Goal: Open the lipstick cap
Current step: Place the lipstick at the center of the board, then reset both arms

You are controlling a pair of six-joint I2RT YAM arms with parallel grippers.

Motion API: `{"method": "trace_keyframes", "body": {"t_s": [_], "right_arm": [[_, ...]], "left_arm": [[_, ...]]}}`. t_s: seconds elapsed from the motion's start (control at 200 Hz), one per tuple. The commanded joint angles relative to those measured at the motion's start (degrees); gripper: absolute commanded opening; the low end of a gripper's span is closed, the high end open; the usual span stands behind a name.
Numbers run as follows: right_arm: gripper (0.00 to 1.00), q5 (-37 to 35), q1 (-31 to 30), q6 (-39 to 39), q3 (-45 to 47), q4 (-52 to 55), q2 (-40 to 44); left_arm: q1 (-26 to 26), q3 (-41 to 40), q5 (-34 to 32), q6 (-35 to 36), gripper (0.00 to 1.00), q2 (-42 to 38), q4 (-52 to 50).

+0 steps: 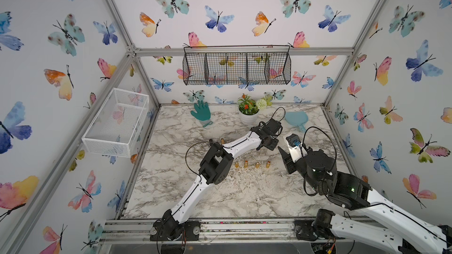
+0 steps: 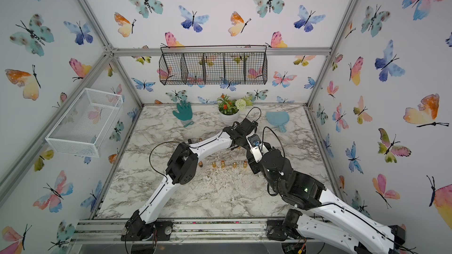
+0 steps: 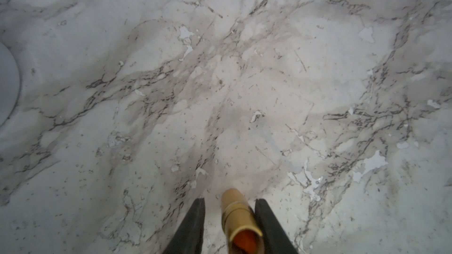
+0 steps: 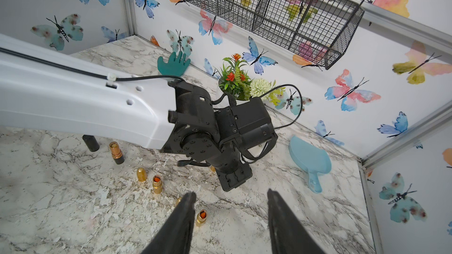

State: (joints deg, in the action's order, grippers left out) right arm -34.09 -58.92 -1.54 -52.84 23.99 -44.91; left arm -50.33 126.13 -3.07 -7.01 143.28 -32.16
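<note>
Left gripper [image 3: 230, 200] framed the left wrist view, jaws parted round an uncapped gold lipstick [image 3: 236, 216] standing on the marble table [image 3: 220, 69], one jaw clear of it, the other just beside. Right wrist view: my right gripper [image 4: 232, 193] stood wide, holding nothing. In both top views I could not pick that lipstick out beneath the left gripper.

A glossy, metallic gold lipstick [image 3: 238, 216] gleams against the matt black fingers [image 3: 193, 226] of the left hand [image 3: 230, 201]. The marble-patterned counter [image 3: 318, 45] is smooth but worn, its coating chipped and flaking in pale patches. Elsewhere: a black wire basket [image 1: 236, 69] on a brushed metal frame [image 1: 318, 51], a white-coated mesh basket [image 1: 107, 146], a smooth blue plastic scoop [image 4: 309, 157], and a matt, rubbery teal glove [image 1: 201, 111].
</note>
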Motion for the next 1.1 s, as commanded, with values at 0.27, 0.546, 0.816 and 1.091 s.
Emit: {"method": "trace_keyframes", "body": {"t_s": [0.27, 0.546, 0.816, 1.091], "right_arm": [[0.95, -2.3, 0.0, -1.8, -5.1, -4.1, -5.4], [0.98, -18.4, 0.8, -1.2, -0.2, -22.1, -9.9], [0.98, -3.1, 29.2, 5.3, 18.4, -47.0, -10.3], [1.00, -4.4, 39.3, 4.6, 30.4, -69.9, -28.5]], "left_arm": [[4.6, -7.0, 6.8, -5.2, 0.64, -15.3, 1.1], [15.0, -32.0, 7.0, -11.7, 1.00, -40.1, 8.4], [35.4, -66.8, 8.1, -8.0, 0.98, -62.4, 24.5], [44.8, -96.3, 2.7, 0.9, 0.98, -74.0, 55.6]]}}
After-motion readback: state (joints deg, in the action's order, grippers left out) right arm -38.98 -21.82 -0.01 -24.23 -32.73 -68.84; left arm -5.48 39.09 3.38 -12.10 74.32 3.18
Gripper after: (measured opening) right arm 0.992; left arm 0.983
